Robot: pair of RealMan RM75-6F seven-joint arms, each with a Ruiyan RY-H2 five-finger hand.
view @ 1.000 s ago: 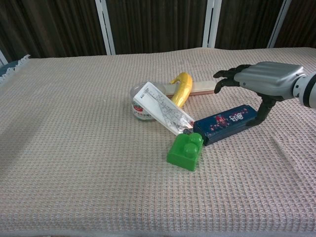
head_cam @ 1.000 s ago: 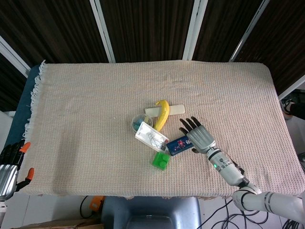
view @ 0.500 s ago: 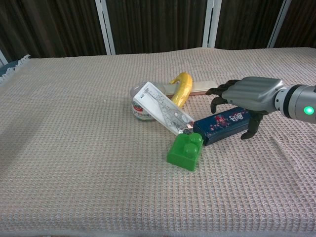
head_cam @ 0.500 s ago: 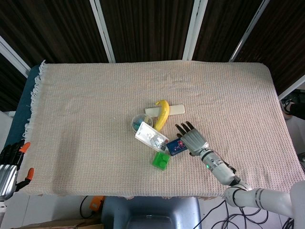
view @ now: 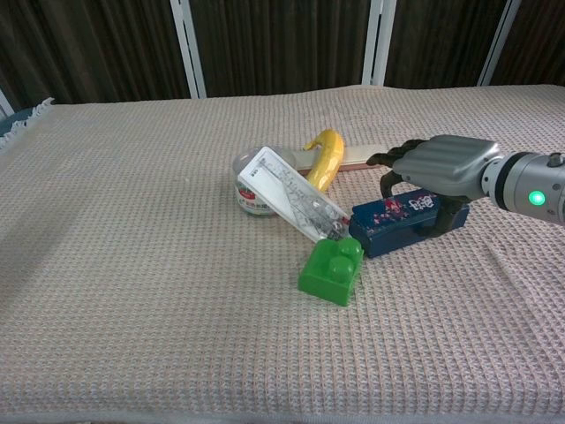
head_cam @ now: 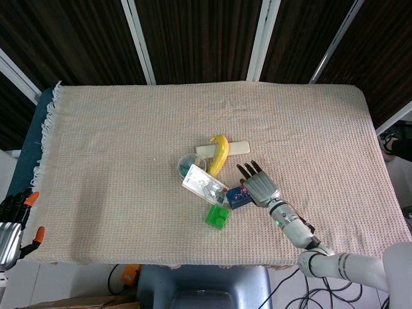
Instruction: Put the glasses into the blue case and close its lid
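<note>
The blue case [view: 393, 225] lies closed on the beige cloth, its left end against the green block; in the head view the blue case [head_cam: 237, 196] shows left of the hand. My right hand [view: 439, 168] sits over its right half, fingers [view: 389, 175] curled down the far side and thumb on the near side, gripping it; the same right hand [head_cam: 259, 187] covers that end from above. A clear flat box [view: 296, 196] with thin wire shapes inside, possibly the glasses, leans on a round tin. My left hand [head_cam: 9, 226] hangs off the table's left front corner, empty, fingers apart.
A banana [view: 325, 159] lies across a cream flat bar [view: 357, 159] behind the case. The round tin [view: 252, 190] props the clear box. A green toy block [view: 333, 269] touches the case's left end. Dark panels stand behind the table's far edge.
My right hand came down and leftward onto the blue case and curled its fingers round it. The case shifted slightly and turned. The left hand stayed put.
</note>
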